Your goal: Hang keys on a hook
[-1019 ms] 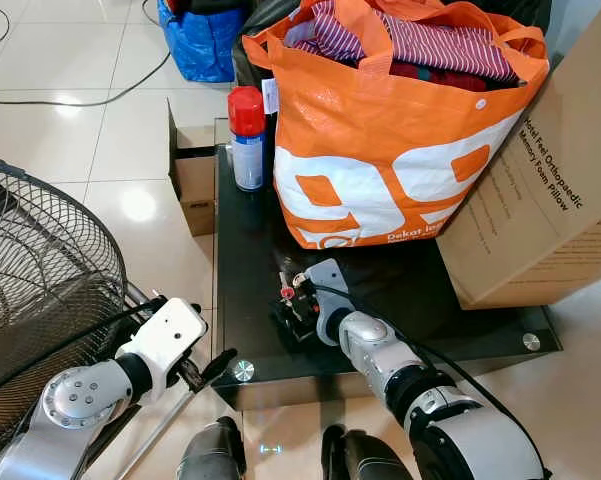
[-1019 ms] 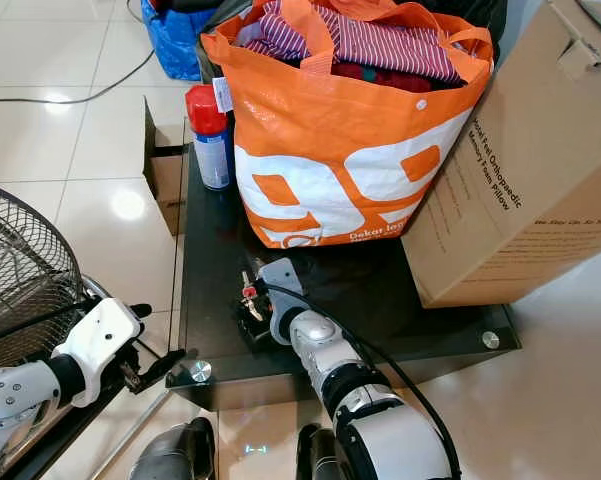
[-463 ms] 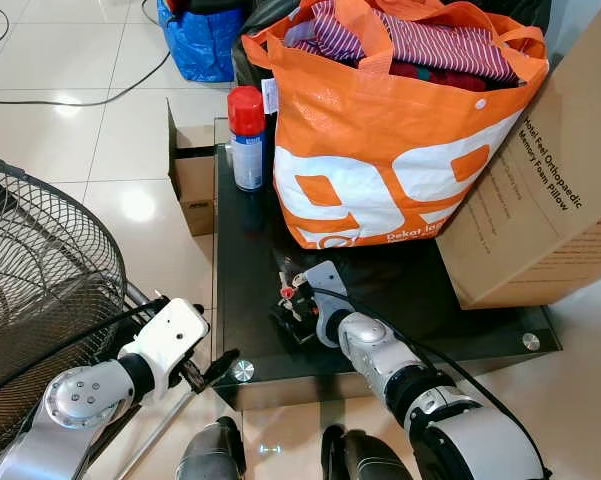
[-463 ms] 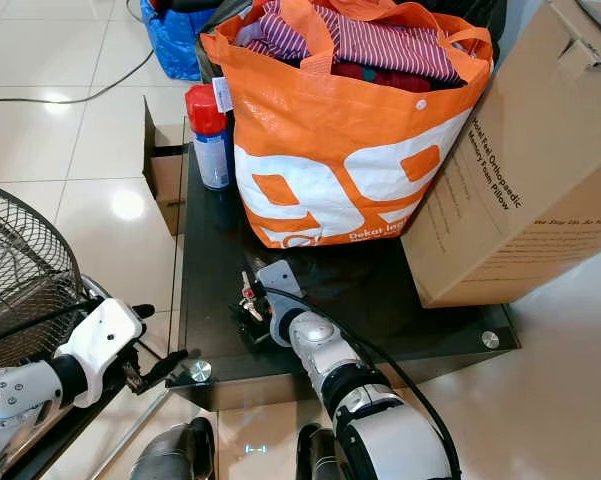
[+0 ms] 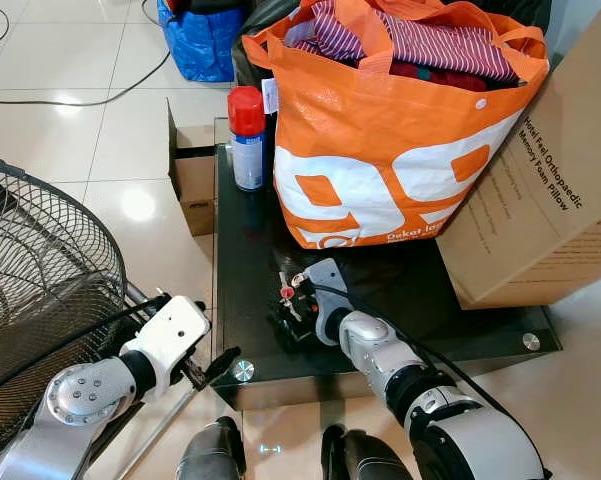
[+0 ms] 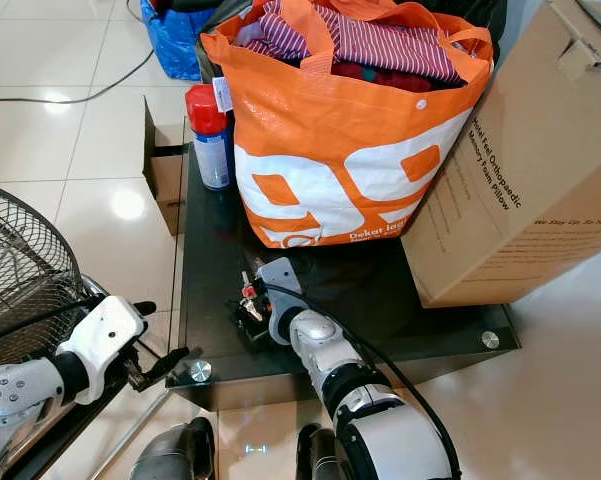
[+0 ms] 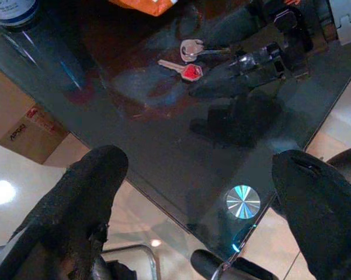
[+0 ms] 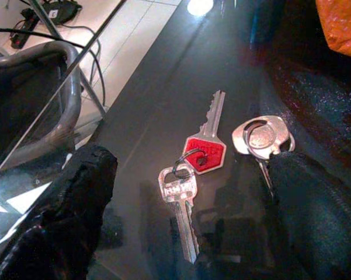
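Note:
A bunch of keys [image 8: 203, 156], one with a red head and two silver ones on rings, lies flat on the black glass table [image 5: 420, 290] near its front left part. My right gripper [image 5: 288, 310] is low over the table with its fingers spread open on either side of the keys [image 5: 287, 291], touching nothing. One finger [image 8: 76, 198] is toward the table edge and the other close to the silver ring. My left gripper [image 5: 208, 368] hangs open just off the table's front left corner, and its wrist view shows the keys [image 7: 190, 70] beyond it.
An orange bag [image 5: 390, 130] stuffed with clothes stands right behind the keys, with a large cardboard box [image 5: 540, 220] at the right. A red-capped spray can [image 5: 246, 140] stands at the back left. A fan grille [image 5: 40, 280] and a small carton [image 5: 192, 180] are on the floor at the left.

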Controlling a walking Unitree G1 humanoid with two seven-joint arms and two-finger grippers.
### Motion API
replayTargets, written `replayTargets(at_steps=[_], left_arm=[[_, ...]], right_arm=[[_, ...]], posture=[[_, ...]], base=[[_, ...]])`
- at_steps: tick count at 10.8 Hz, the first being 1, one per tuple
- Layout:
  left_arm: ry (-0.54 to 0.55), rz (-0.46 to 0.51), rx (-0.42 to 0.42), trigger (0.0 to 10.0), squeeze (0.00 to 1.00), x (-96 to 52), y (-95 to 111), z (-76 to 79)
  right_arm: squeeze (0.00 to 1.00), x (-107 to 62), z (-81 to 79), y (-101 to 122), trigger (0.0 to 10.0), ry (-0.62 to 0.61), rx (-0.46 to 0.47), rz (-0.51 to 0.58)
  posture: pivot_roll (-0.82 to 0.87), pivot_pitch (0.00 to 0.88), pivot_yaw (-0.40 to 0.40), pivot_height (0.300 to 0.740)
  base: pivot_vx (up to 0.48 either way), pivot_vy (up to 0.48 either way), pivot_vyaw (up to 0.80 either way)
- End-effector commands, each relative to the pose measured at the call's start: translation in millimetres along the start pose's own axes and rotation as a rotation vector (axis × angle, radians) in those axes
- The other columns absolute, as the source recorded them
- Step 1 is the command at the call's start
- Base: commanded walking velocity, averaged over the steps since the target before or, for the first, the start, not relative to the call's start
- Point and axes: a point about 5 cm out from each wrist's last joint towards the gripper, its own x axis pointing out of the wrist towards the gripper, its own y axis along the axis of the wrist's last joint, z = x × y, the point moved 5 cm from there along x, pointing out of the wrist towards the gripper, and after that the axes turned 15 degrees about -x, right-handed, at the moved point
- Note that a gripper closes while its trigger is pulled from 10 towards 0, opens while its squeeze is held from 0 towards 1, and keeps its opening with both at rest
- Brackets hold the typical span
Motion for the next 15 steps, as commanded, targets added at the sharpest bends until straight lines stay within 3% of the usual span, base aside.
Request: replayTargets(at_steps=[1,2,3,4,10,12,15], left_arm=[[-0.017,-0.008,-0.006,10.0,0.0,0.8,-3.3,4.4],[-0.017,-0.009,-0.007,10.0,0.0,0.7,-3.7,4.3],[-0.017,-0.01,-0.006,10.0,0.0,0.6,-4.1,4.0],[-0.016,-0.013,-0.005,10.0,0.0,0.5,-5.6,2.0],[-0.02,-0.008,-0.001,10.0,0.0,9.1,-10.2,0.8],[-0.023,0.004,-0.002,10.0,0.0,12.4,-8.0,3.6],[-0.04,0.024,-0.012,10.0,0.0,19.8,-5.1,10.0]], right_arm=[[0.96,1.7,-8.6,-1.8,10.0,0.02,0.004,-0.006],[0.75,0.9,-9.7,-7.5,10.0,0.026,-0.023,-0.034],[0.25,0.4,-9.4,-10.8,10.0,0.02,-0.037,-0.053],[0.0,-1.1,-6.0,-18.4,10.0,-0.01,-0.044,-0.093],[0.0,-11.2,4.1,-35.5,10.0,-0.014,-0.067,-0.125],[0.0,-27.0,19.7,-53.0,10.0,-0.009,-0.113,-0.139],[0.0,-64.0,62.4,-71.5,10.0,-0.096,-0.111,-0.129]], posture=[[0.12,0.232,-0.076,0.74],[0.12,0.232,-0.077,0.74],[0.12,0.232,-0.076,0.74],[0.12,0.23,-0.076,0.74],[0.1,0.201,-0.079,0.74],[0.08,0.203,-0.08,0.74],[0.02,0.183,-0.082,0.74]], base=[[0.0,0.0,0.0],[0.0,0.0,0.0],[0.0,0.0,0.0],[0.0,0.0,0.0],[0.0,0.0,0.0],[0.0,0.0,0.0],[0.0,0.0,0.0]])
